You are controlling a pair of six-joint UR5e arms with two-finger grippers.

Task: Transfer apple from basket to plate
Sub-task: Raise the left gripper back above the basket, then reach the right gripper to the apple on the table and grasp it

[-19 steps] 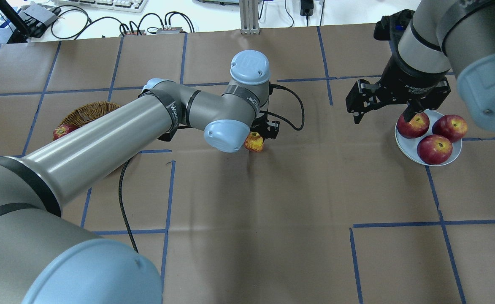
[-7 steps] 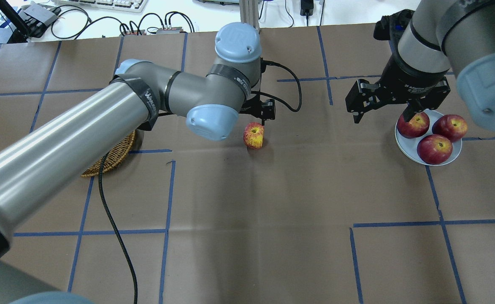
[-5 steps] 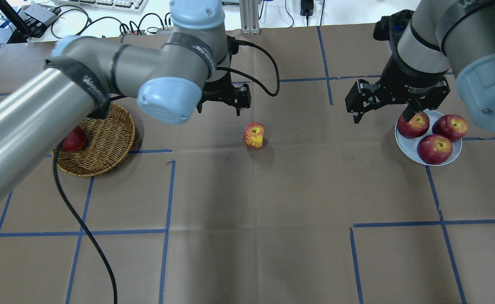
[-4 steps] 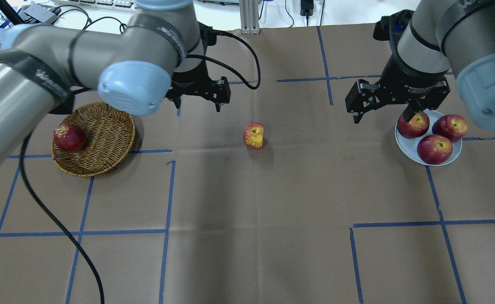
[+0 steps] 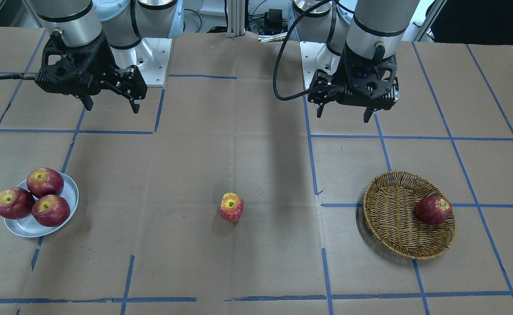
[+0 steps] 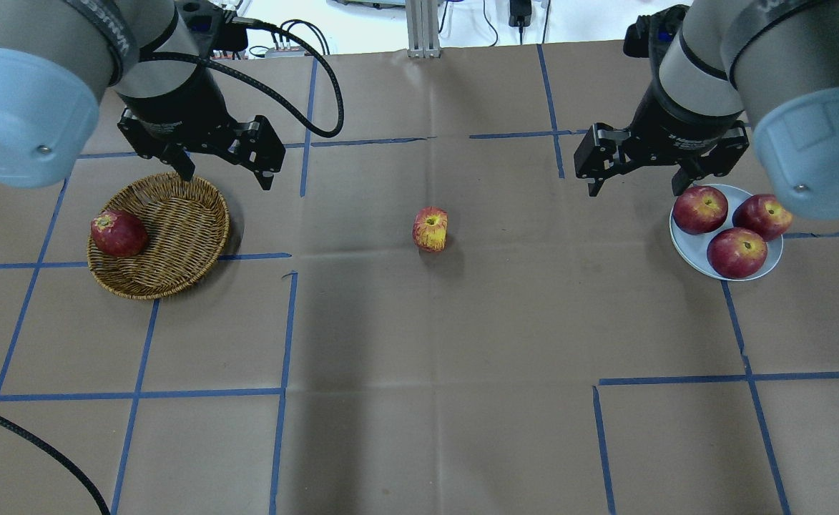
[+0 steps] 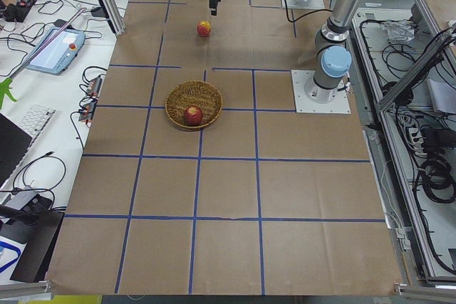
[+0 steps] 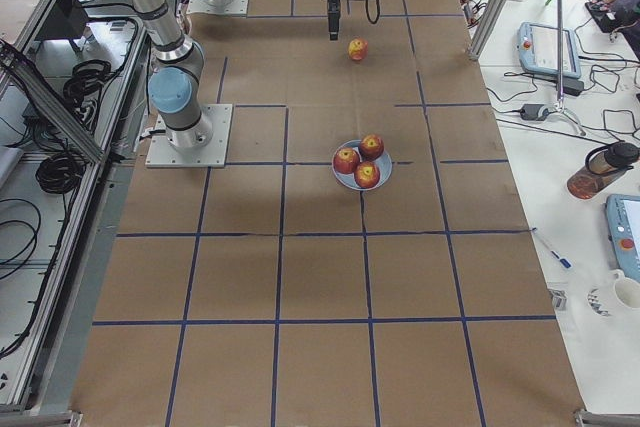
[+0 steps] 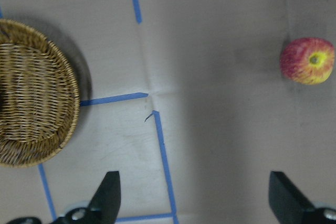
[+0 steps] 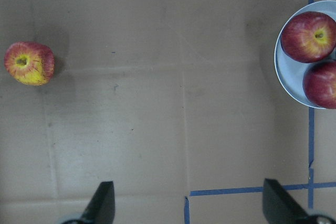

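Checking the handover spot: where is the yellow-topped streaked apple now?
Overhead view: the streaked apple lies on the table near its middle, between the wicker basket at left and the plate at right, touching neither.

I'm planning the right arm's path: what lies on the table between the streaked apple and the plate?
Nothing. The overhead view shows only bare brown paper between the apple and the plate; the right wrist view agrees.

apple (image 6: 430, 229): pinkish-red, yellow around the stem hollow, tilted with the hollow upward, between left gripper (image 6: 227, 179) and right gripper (image 6: 635, 190), well apart from both.
basket (image 6: 197, 207): tan wicker, upright, below and beside left gripper.
plate (image 6: 686, 245): pale grey-blue, flat, below and beside right gripper.
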